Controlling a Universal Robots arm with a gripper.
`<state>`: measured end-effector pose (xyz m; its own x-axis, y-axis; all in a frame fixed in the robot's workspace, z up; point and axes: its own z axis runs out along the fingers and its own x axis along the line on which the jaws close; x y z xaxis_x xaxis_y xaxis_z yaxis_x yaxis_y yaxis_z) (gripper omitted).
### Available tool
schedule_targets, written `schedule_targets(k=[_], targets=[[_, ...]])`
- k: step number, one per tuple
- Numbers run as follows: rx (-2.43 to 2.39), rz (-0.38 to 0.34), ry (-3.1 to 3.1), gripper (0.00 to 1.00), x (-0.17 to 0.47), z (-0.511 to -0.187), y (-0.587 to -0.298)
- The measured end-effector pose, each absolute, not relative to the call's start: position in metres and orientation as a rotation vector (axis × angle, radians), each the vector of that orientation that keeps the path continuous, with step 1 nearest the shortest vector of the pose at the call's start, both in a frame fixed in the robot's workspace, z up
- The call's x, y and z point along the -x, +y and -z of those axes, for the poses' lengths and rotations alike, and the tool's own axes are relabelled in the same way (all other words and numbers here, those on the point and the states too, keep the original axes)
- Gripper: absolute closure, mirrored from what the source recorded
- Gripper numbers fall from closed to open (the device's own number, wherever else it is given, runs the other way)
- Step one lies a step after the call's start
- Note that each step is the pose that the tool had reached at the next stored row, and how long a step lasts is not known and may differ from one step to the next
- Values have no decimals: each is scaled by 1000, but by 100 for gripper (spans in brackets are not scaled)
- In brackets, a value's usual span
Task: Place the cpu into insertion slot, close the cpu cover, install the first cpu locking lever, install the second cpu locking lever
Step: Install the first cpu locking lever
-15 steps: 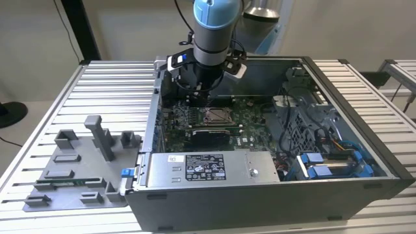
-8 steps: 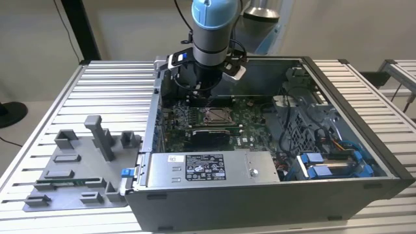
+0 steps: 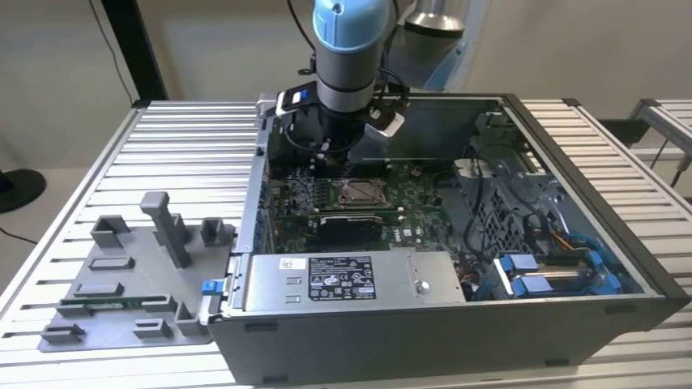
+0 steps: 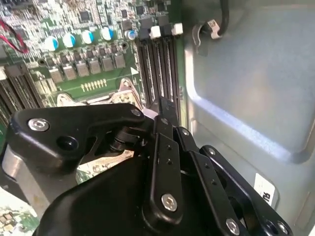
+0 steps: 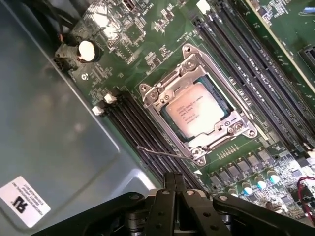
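Inside the open case (image 3: 433, 340), the cpu cover (image 5: 158, 101) frames the cpu (image 5: 197, 114); jaws pressed together, partly cut off.

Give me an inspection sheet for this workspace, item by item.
Surface: slatted aluminium table, carrying open grey metal computer case.
Job's things: silvery square cpu seated under closed silvery cpu cover frame; thin wire lever sticks out sideways.
Clutter: grey plastic fixture tray beside case.
Grippers: black end effector shut, empty, near cover.
Cables: red wire on green circuit board.
Surroundings: pale wall.
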<state>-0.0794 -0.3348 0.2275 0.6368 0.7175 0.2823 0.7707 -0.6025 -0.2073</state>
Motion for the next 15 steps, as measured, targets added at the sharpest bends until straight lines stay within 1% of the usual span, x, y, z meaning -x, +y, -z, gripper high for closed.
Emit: schedule_targets(k=[7, 15], targets=[[2551, 244, -1195, 100, 80, -216, -335], [2551, 244, -1195, 100, 80, -210, -335]])
